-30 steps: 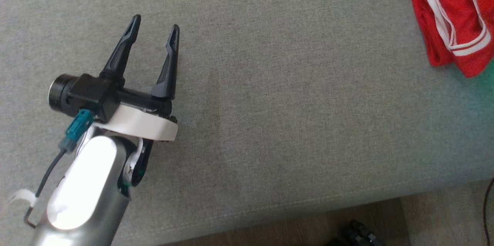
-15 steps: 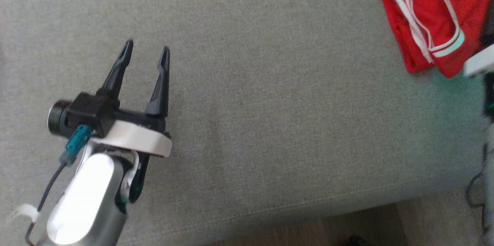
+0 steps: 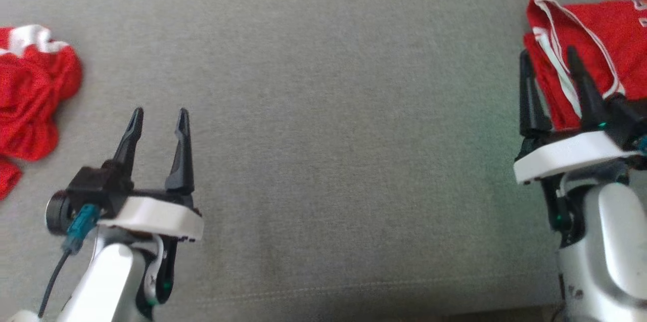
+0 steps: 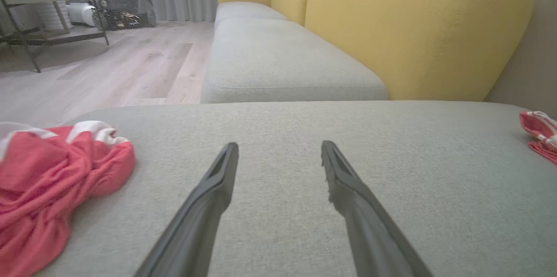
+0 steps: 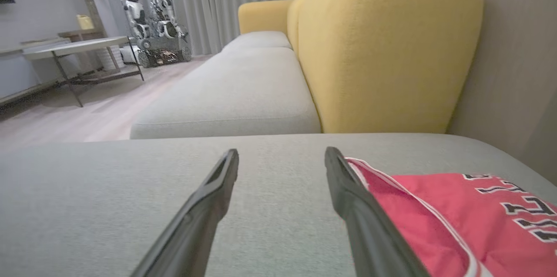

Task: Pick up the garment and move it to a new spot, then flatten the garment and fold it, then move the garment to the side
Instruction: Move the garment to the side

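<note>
A crumpled red garment (image 3: pixel 30 94) is lying at the grey cushion's (image 3: pixel 323 84) left edge. Just beside it the left gripper (image 3: pixel 160 110) is hovering, fingers spread and holding nothing. At the far right the folded red jersey (image 3: pixel 611 34) is lying flat, and the right gripper (image 3: pixel 548 52) is straddling its near edge, fingers parted and gripping nothing

Black block characters (image 5: pixel 528 208) with white outlines are noted on the folded red jersey (image 5: pixel 435 207), in rows towards the right side of the right wrist view. They are seen at a steep slant and are cut by the frame edge; no word or number can be made out. In the head view, small white marks (image 3: pixel 641 6) at the jersey's top right edge are too small to be read.
</note>
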Available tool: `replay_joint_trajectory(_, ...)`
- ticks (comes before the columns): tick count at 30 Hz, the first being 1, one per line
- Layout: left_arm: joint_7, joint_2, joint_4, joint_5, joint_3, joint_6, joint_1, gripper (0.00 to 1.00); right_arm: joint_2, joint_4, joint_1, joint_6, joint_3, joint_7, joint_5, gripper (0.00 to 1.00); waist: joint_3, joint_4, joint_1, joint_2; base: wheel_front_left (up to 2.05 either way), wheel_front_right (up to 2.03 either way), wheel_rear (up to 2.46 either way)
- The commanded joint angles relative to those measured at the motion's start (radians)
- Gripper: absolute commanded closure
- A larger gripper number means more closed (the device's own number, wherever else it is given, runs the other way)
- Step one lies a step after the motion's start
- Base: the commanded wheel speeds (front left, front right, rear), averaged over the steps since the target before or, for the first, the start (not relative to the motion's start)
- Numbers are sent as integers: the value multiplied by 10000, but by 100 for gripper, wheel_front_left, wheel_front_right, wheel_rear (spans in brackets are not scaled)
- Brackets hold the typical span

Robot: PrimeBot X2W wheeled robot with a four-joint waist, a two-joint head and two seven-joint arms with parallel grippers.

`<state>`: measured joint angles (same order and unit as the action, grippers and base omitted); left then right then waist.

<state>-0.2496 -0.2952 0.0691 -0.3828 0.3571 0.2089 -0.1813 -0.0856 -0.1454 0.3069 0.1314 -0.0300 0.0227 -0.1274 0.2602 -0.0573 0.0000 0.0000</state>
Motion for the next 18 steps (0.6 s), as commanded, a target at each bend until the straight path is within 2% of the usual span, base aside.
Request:
replay_joint_trajectory(1, -112, -268, -353, -51, -499, 65, -77, 0, 73, 534, -87, -7, 314, -74, -99, 0, -378, 347, 0, 0, 0, 0, 0)
replay_joint_trajectory(18, -121, -281, -284, -69, -791, -239, 1052, 0, 284, 1154, -1897, -7, 441, -424, -209, 0, -1795, 676, 0, 0, 0, 0, 0)
